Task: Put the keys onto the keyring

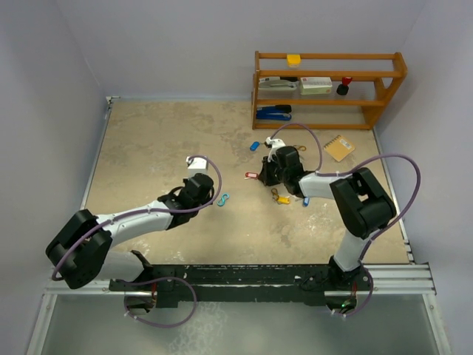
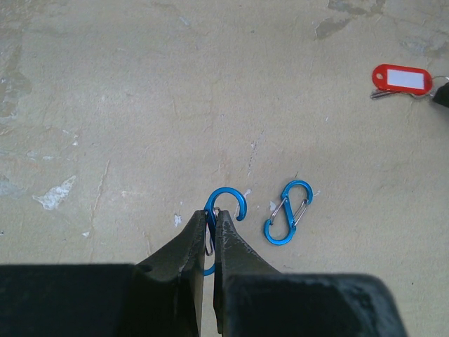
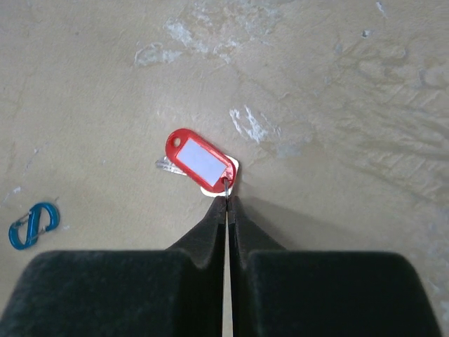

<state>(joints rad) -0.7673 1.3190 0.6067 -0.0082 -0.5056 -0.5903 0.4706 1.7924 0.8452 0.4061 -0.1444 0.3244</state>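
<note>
My left gripper [image 2: 212,214] is shut on a blue clip-style keyring [image 2: 228,199], whose open hook sticks out past the fingertips just above the table. A second blue clip [image 2: 288,212] lies flat just to its right. The red-tagged key [image 3: 200,160] lies on the table, its metal blade [image 3: 167,166] poking out from under the tag. My right gripper [image 3: 228,202] is shut on the thin wire loop at the tag's near end. In the top view the red key [image 1: 251,175] is left of the right gripper [image 1: 264,176], with the left gripper [image 1: 209,194] further left.
More tagged keys lie near the right arm: a yellow one [image 1: 283,199], a blue one [image 1: 305,201] and another blue one [image 1: 254,146]. A wooden shelf [image 1: 329,55] holding a stapler and small items stands at the back right, with a tan notebook [image 1: 339,146] in front of it.
</note>
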